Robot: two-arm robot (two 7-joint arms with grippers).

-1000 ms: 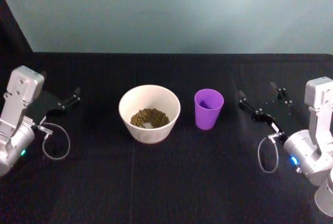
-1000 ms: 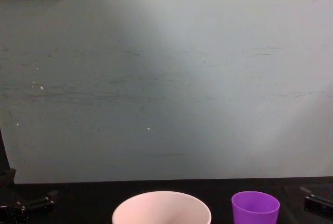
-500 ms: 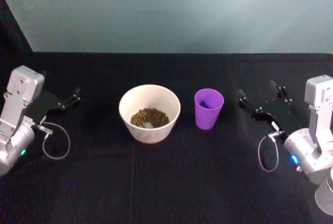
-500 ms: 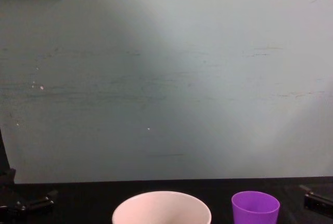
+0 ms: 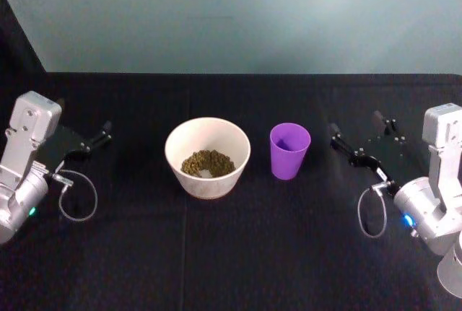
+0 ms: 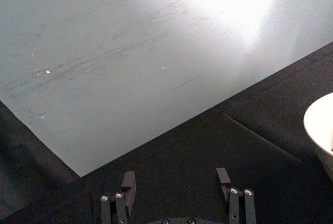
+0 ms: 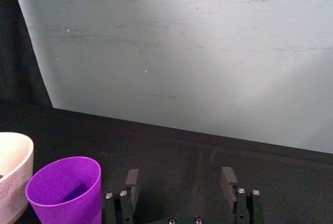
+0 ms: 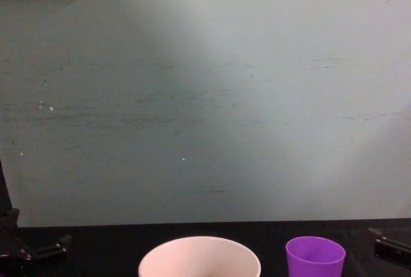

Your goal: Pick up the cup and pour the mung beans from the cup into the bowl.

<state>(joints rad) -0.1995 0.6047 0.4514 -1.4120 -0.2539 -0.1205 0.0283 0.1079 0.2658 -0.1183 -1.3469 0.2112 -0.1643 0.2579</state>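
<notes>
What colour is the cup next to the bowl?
The cup is plain purple, with no pattern. The head view shows it best, standing upright beside the white bowl.

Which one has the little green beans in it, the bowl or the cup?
The wide white bowl holds the beans. The small purple cup beside it stands upright and looks empty.

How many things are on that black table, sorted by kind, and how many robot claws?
Bowl, white, holding beans: 1
Cup, purple: 1
Grippers, jaws open: 2, the left gripper and the right gripper
Total: 4
</notes>
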